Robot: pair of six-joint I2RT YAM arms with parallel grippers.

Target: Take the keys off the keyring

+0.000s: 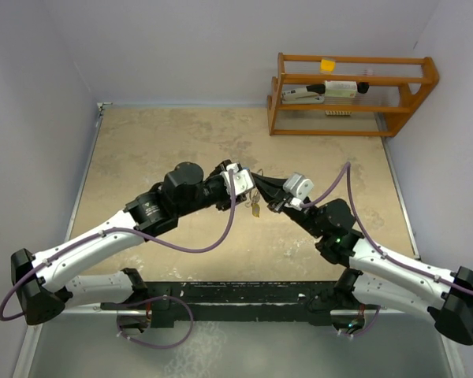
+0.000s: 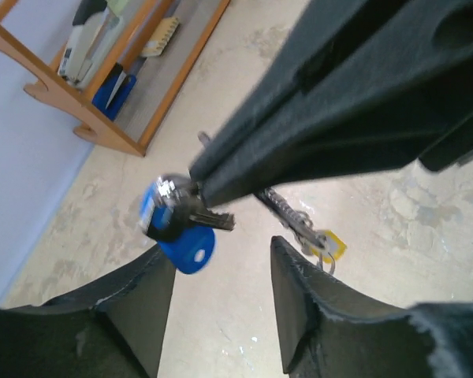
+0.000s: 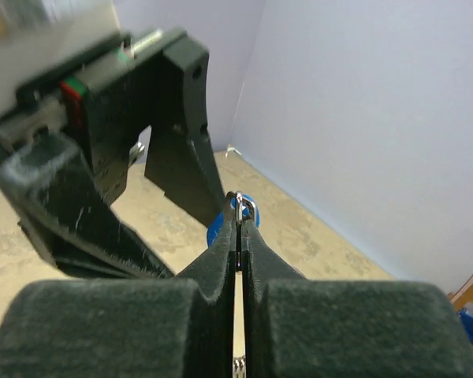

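Above the middle of the mottled beige surface (image 1: pixel 158 150), the two arms are meeting tip to tip, with their claws raised off it. On the left, the black two-fingered left claw (image 2: pixel 222 250) is standing partly open, its fingers (image 2: pixel 134 307) spreading with a clear gap between them and gripping nothing; the wrist view is showing bare surface through that gap. Just beyond its left finger the key with the round blue plastic head (image 2: pixel 191 246) is hanging close to the fingertip, though I cannot tell whether it is touching the finger. A plain silver metal key (image 2: pixel 214 218) is lying across the top of the blue head, and both are dangling from the thin round silver wire keyring (image 3: pixel 244 206). Further right and a little lower, a small key with a yellow-orange head (image 2: pixel 332 246) is dangling on what looks like a short chain, hanging free in the air. Coming in from the right, the black right claw (image 3: pixel 241 222) is pressing its fingers flat together with only a sliver of the keyring poking out above the tips, so it is pinching the ring and carrying the whole bunch. At the far right rear of the surface an orange-brown wooden rack (image 1: pixel 386 61) is standing near the back wall, holding a few small items on its shelves.
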